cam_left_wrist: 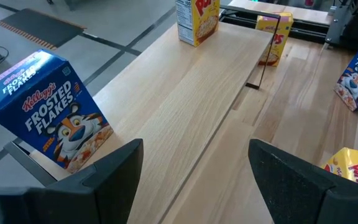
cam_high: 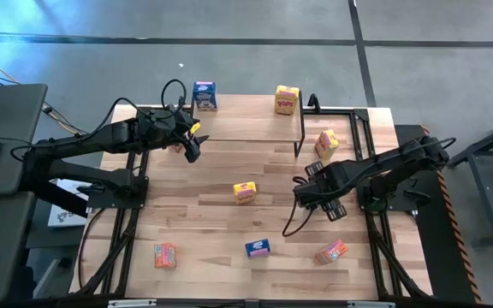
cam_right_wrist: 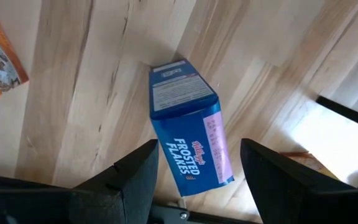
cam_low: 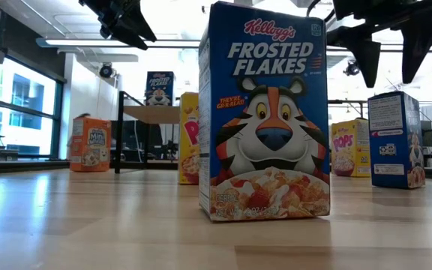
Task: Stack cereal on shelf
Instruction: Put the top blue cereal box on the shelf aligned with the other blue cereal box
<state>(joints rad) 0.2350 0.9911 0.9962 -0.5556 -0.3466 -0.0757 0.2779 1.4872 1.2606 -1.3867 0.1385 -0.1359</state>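
Two cereal boxes stood on the shelf [cam_high: 246,120]: a blue box [cam_high: 204,96] at its left end and a yellow box [cam_high: 287,99] toward its right end. The other boxes in sight were on the slatted table [cam_high: 204,214].

The right gripper [cam_right_wrist: 197,155] hung above a third blue carton [cam_right_wrist: 188,137] on the table. Its fingers were spread to either side of the carton and clear of it, holding nothing. The left gripper [cam_left_wrist: 194,149] was likewise spread and empty, poised over the shelf's left end just beside the blue box there.

The step in hand appeared to be the right arm's pick-up. A sound grasp would likely call for a straight descent, with the fingers squared to the carton's two broad faces, closing below the top flap so that the light cardboard neither tips nor crushes.

Legible print: "Kellogg's FROSTED FLAKES" with a tiger on the foremost blue carton [cam_low: 265,112], the same title on the shelf box and on the targeted carton, and "POPS" on a yellow carton [cam_low: 349,148]. Smaller panel text could not be read.
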